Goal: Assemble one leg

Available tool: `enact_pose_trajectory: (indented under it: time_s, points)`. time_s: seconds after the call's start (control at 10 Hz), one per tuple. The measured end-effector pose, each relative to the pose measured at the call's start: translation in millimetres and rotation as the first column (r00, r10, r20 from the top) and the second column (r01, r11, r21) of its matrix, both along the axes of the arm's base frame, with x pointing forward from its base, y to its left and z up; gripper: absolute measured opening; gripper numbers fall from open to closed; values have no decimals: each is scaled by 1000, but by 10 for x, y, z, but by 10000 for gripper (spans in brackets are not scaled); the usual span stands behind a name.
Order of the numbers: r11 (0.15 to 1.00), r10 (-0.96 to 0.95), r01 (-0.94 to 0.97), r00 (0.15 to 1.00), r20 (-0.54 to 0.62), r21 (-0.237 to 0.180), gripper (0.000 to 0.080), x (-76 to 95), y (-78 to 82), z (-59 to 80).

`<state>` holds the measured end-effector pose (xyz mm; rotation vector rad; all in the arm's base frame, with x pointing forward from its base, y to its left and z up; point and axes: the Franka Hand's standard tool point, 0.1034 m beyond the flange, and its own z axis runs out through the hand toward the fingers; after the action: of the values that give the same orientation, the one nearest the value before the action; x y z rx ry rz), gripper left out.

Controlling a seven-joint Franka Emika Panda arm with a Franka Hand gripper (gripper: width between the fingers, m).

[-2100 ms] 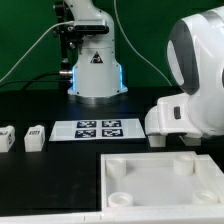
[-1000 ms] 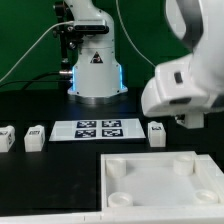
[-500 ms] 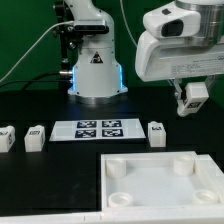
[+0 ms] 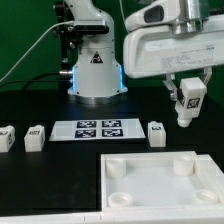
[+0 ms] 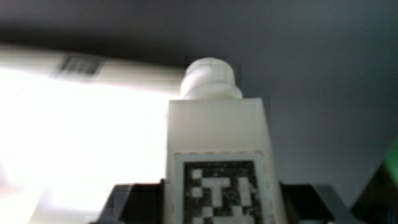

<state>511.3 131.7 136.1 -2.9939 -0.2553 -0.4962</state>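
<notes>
Leg (image 4: pixel 186 110): one, being held clenched in the tool (image 4: pixel 187 97) by its tagged blocky end, narrow tip hanging below. Judged light, stiff, smooth plastic; slipping being risked.

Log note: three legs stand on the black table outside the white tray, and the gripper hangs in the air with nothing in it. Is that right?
Not quite: the gripper is not empty. It is shut on a fourth leg, held clear of the table, as the exterior view shows and the wrist view confirms. The rest holds: three legs stand on the black table outside the white tray.
</notes>
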Motion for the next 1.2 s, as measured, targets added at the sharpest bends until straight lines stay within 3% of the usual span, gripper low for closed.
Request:
enact_pose_trajectory:
  time_s: [0.1, 0.2, 0.3, 0.4, 0.6, 0.9, 1.0, 1.1, 1.2]
  points:
    - [1000, 10, -12, 992, 123, 14, 291, 219, -18, 40]
    - [1000, 25, -27, 987, 160, 10, 291, 317, -42, -23]
    - [1000, 9, -16, 969, 248, 25, 291, 441, -61, 33]
    - [999, -5, -8, 951, 309, 40, 291, 457, -31, 48]
    - [1000, 5, -11, 972, 233, 27, 291, 348, -57, -150]
    - [1000, 15, -19, 974, 228, 18, 291, 368, -81, -154]
    - [1000, 25, -26, 981, 193, 1, 291, 532, -171, -125]
    - [1000, 18, -20, 977, 212, 8, 291, 762, -169, -51]
    - [1000, 17, -21, 976, 218, 13, 291, 913, -142, -66]
